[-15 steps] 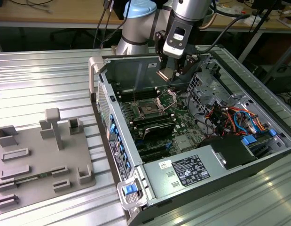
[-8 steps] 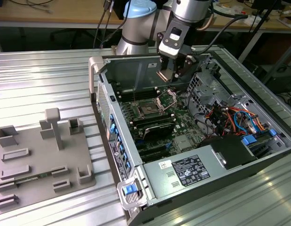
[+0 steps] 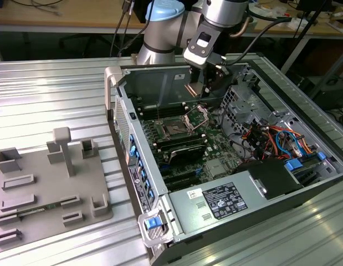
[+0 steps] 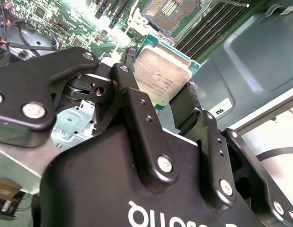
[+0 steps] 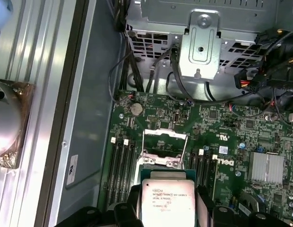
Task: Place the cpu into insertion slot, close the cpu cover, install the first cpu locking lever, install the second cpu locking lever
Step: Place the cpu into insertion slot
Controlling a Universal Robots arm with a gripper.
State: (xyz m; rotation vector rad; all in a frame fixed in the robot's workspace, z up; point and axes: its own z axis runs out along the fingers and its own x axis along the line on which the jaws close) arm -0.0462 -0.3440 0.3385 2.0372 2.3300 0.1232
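1. Exterior view: the black end effector hangs inside the open grey metal computer case, above the small square dark insertion slot. The silvery hinged cpu cover stands raised.
2. Second wrist view: the end effector pinches the flat square silvery-faced cpu by opposite edges, clear of the insertion slot.
3. First wrist view: the cpu sits over the green circuit board, just beside the raised cpu cover.

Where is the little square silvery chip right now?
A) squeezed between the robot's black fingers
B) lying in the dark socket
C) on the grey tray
A: in the second wrist view the small flat square silvery-faced cpu sits clamped in the black metal gripper.
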